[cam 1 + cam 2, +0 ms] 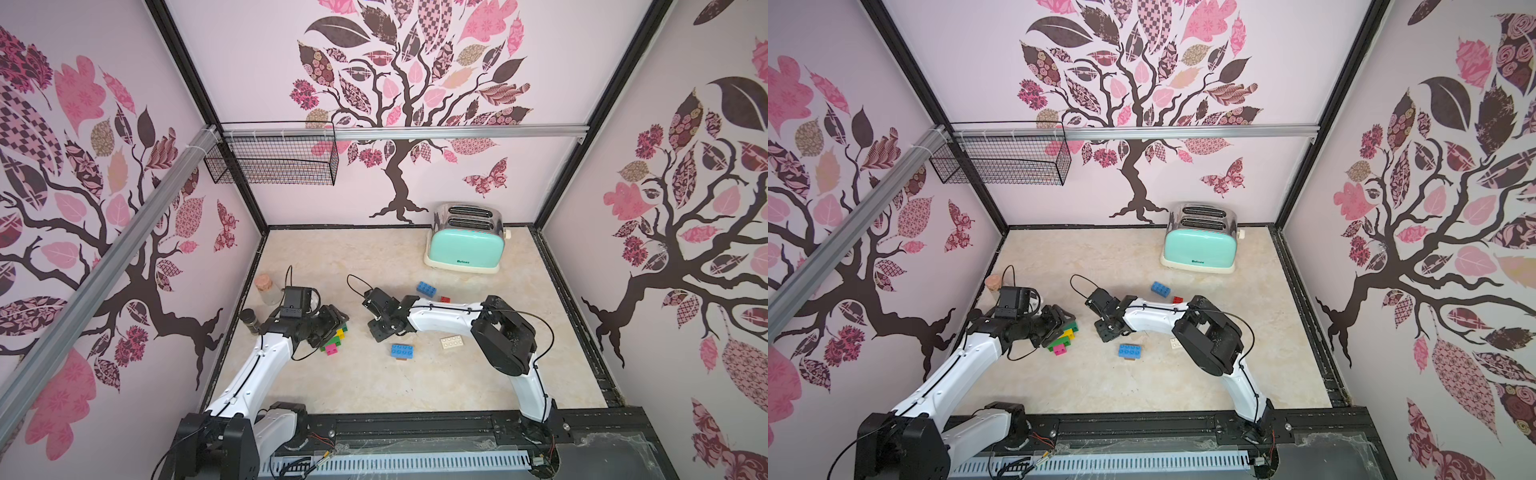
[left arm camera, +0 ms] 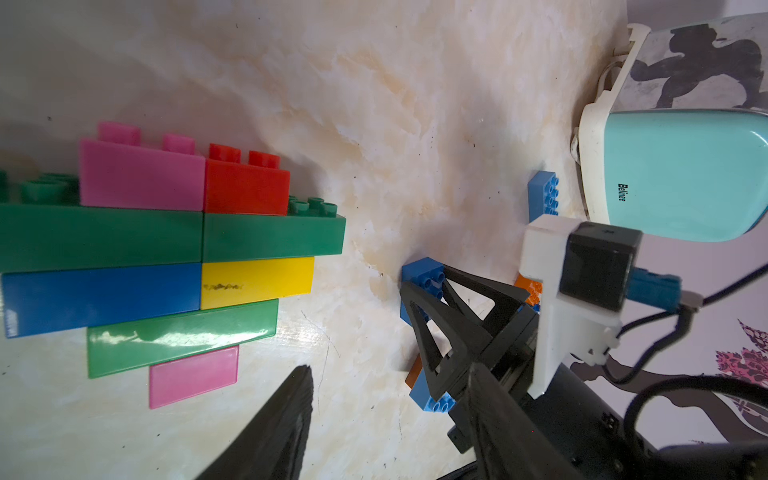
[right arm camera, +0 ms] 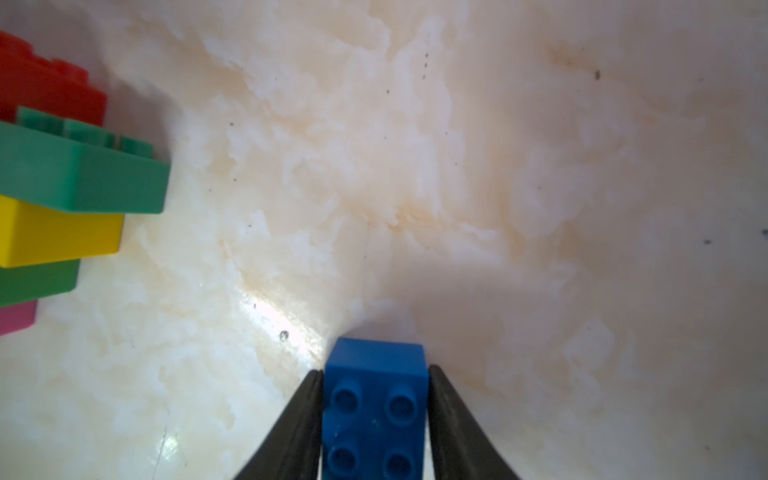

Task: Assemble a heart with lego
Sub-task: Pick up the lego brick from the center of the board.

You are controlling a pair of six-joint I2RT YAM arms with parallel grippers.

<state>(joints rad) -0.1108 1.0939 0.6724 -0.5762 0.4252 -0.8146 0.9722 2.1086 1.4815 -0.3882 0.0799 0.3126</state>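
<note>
A partly built lego heart of pink, red, green, blue and yellow bricks lies flat on the marble table, also seen in a top view and at the edge of the right wrist view. My left gripper hovers just beside it, open, with nothing between its fingers. My right gripper is shut on a dark blue brick low over the table, right of the heart. The left wrist view shows that gripper's black fingers around the brick.
Loose bricks lie around the right arm: a blue brick on an orange piece, a cream one, another blue one and a small red one. A mint toaster stands at the back, a corked jar at the left wall.
</note>
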